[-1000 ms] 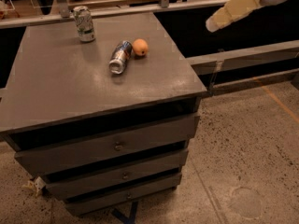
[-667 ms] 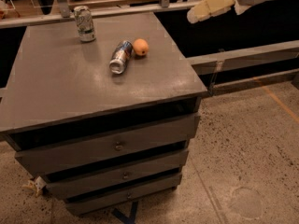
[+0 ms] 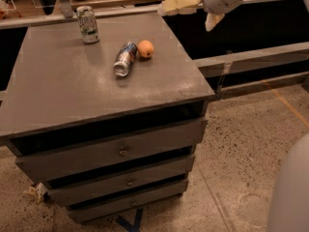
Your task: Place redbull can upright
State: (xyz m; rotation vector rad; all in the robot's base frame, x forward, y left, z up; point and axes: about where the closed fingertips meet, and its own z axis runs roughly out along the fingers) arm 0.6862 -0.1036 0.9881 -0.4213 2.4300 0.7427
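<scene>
Camera view shows the gripper (image 3: 187, 17) sliding in from the right over the last second. It now hangs above the back right corner of the cabinet (image 3: 63, 95), high over the top and empty. Its two pale fingers (image 3: 179, 2) stand apart, one reaching left and the other pointing down.

Nothing on the top has shifted. The can (image 3: 124, 58) lies on its side near the middle, one silver end facing the front, with the orange (image 3: 146, 48) just beside its far end. The soda can (image 3: 88, 24) stands upright further back.

The task looks barely begun, since this is only the approach. The gripper has yet to drop and travel left to the can, and the orange sits close enough to get nudged.
</scene>
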